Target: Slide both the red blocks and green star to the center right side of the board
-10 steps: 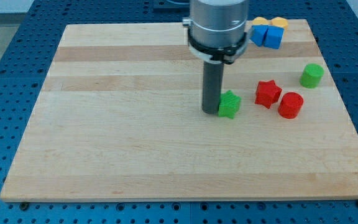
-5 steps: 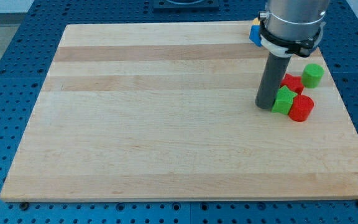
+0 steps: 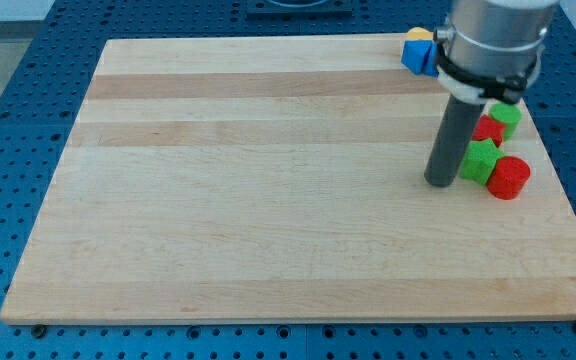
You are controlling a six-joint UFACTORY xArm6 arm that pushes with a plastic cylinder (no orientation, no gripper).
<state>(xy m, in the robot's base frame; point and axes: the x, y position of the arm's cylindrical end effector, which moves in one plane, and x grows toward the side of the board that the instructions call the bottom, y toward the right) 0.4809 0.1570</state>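
Near the desk (image 3: 268,200) right edge, my tip (image 3: 439,184) touches the green star (image 3: 481,161) at its 9 o'clock; red cylinder (image 3: 509,178) at 4, red star (image 3: 487,129) at 12. No claw fitted.

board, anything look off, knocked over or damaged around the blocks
Nothing stands out. My tip rests just left of the green star, which is bunched with the red cylinder, red star and green cylinder near the board's right edge.
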